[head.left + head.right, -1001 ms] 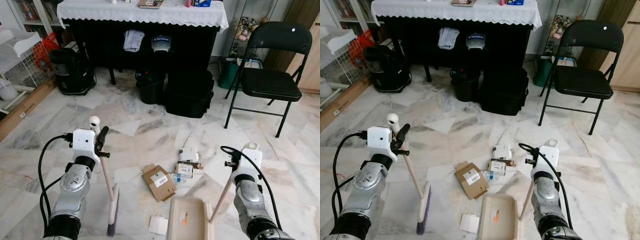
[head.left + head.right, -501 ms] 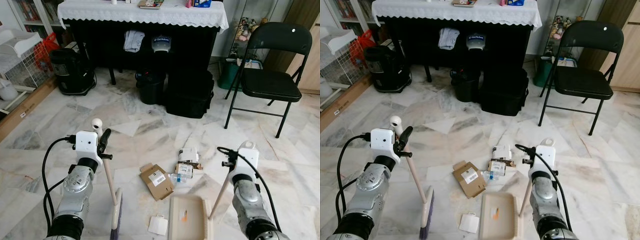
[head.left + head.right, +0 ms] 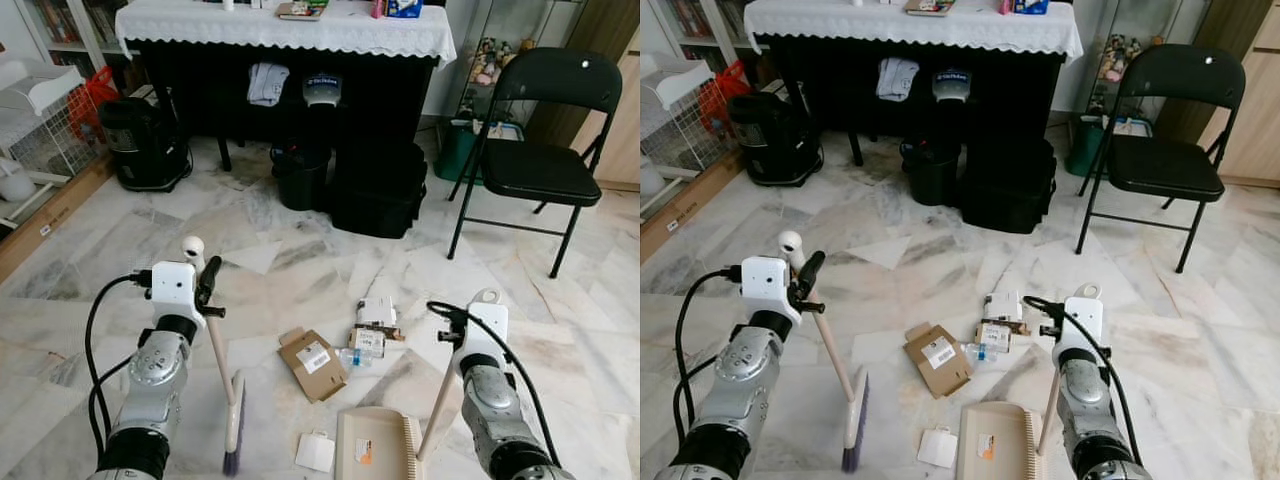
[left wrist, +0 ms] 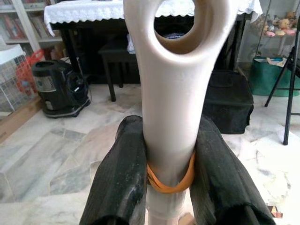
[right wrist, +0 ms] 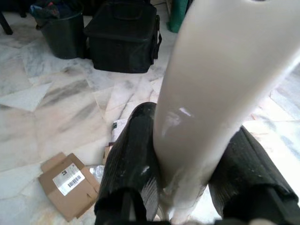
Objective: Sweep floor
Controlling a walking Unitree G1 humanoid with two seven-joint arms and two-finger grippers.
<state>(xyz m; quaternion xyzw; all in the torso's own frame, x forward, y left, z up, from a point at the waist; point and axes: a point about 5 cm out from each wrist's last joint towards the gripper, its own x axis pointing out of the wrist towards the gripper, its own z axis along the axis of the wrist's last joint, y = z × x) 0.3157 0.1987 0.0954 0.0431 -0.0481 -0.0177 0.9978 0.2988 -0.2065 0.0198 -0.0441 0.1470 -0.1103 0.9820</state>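
Left eye view: left tool [image 4: 171, 154] clamped on the broom [image 3: 232, 430], right tool [image 5: 187, 187] clamped on the dustpan [image 3: 375, 448] handle. Cardboard scraps [image 3: 312, 362] lie between them on the floor — sweep low, dustpan lip flat.

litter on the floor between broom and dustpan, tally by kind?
Flattened brown cardboard box: 1
Small printed cartons: 2
Clear plastic bottle: 1
White paper piece: 1
Total: 5
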